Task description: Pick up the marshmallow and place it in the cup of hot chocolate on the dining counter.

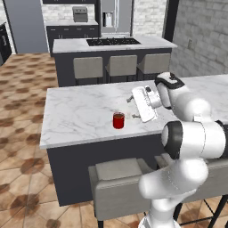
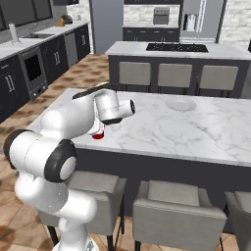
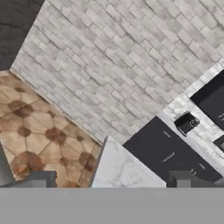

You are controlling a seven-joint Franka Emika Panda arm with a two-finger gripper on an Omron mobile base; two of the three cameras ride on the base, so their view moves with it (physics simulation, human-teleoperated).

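Left base view: red cup of hot chocolate [image 1: 118, 120] upright on the dining counter [image 1: 80, 111], near the front edge of the slab. Just right of the cup and a little behind it, above the marble, gripper [image 1: 132, 108] turned sideways with its tips pointing toward the cup's side. Jaws spread wide, nothing between them, not touching the cup. Below and in front of the cup, a grey stool [image 1: 118, 176] tucked against the dark cabinet front. Well behind the cup, a second counter with a black cooktop [image 1: 112, 42].

Right base view: cup mostly hidden behind the white forearm, only a red sliver at its base on show. Well to the right of the cup and slightly farther back on the same marble, a round flat grey plate [image 2: 180, 105]. Marshmallow too small to make out for certain.

Hand view: two dark fingertips [image 3: 40, 178] far apart at the bottom, empty gap between. Beyond them a corner of marble, brown tiled floor, pale brick wall and dark cabinets.
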